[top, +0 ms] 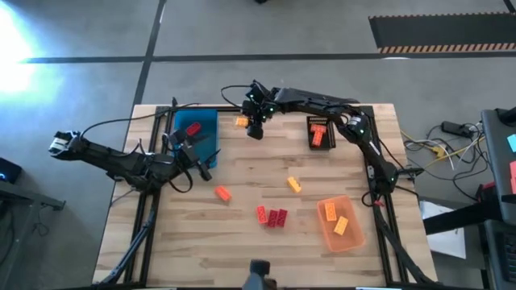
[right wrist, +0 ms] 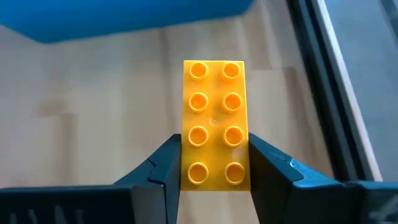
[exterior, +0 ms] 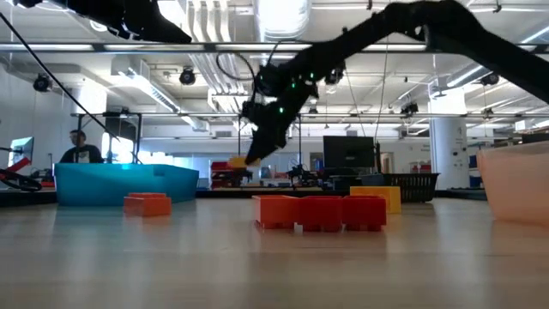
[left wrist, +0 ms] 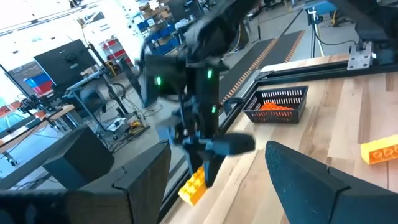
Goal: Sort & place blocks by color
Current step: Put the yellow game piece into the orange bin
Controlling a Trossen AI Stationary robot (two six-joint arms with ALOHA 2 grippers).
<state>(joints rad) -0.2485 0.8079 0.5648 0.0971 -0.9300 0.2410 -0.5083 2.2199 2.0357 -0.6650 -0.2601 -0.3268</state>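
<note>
One yellow block (right wrist: pixel 214 124) sits pinched in the right claw (right wrist: pixel 214 165), blue tray (right wrist: pixel 124 15) just beyond it; left claw (top: pixel 201 165) hangs open beside that tray.

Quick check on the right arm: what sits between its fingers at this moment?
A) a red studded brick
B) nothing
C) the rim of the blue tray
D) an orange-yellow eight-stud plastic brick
D: the right wrist view shows the right gripper with its two dark fingers pressed against both long sides of an orange-yellow eight-stud plastic brick, near the blue tray.
</note>
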